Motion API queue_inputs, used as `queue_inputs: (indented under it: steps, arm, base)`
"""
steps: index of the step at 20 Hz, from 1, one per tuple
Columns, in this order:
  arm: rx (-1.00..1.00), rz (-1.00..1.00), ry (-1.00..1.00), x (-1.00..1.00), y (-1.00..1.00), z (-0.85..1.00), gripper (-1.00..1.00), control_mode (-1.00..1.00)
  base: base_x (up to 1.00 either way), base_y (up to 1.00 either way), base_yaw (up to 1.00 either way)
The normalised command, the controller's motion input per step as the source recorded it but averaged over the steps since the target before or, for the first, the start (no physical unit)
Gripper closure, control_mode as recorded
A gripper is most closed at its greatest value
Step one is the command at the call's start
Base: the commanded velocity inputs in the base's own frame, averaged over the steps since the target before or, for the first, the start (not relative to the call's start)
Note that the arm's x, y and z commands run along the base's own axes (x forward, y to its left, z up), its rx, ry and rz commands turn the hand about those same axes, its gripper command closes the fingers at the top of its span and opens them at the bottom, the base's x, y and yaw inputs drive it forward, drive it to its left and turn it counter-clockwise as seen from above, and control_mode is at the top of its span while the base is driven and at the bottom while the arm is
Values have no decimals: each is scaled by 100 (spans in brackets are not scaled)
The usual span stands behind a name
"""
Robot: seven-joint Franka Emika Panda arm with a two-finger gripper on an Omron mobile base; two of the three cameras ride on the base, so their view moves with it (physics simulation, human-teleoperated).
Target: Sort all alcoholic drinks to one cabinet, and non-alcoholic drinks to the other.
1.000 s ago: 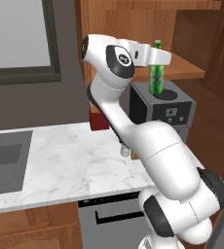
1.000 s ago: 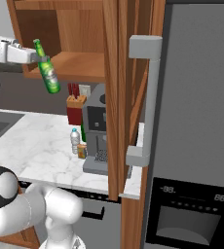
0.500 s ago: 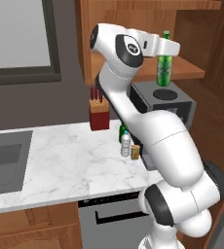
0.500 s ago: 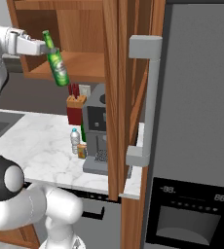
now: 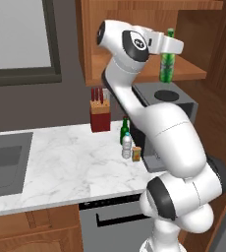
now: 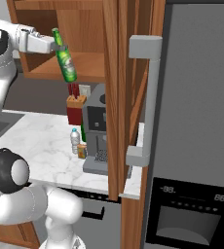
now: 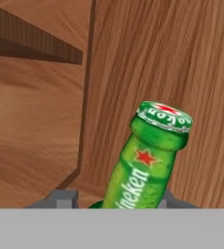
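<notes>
Bright green beer bottle [image 5: 167, 66] — slightly tilted, in front of wide cabinet [image 5: 193, 74]; darker bottle [image 5: 125, 131] and water bottle [image 5: 127, 146] upright on counter [image 5: 61, 162].

The pincer [image 5: 170, 45] is raised in front of the open cabinet [image 5: 134, 74], at its shelf, with a bottle [image 5: 167, 66] hanging from it by the neck, its base tilted slightly away. Directly below the pincer stands a coffee machine [image 5: 171, 101] on the bench [image 5: 61, 162]. Lower and to the left, on the bench just beside the machine, a second bottle [image 5: 125, 130] stands behind a water bottle [image 5: 127, 146], with a small jar [image 5: 136, 154] beside it. Further left, against the wall, is a knife block [image 5: 100, 114]; far left lies the sink [image 5: 4, 165].
</notes>
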Motion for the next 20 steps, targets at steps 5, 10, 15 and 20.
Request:
queue_inputs:
  steps: [5, 10, 15, 20]
  arm:
    - [0, -1, -4, 25, -22, 0, 100, -100]
    - [0, 0, -4, 20, -21, 0, 100, -100]
    - [0, 0, -4, 25, -20, 0, 100, -100]
    - [0, 0, -3, 27, -19, 0, 100, -100]
  base:
    - [0, 0, 0]
    - [0, 0, 0]
    - [0, 0, 0]
    - [0, 0, 0]
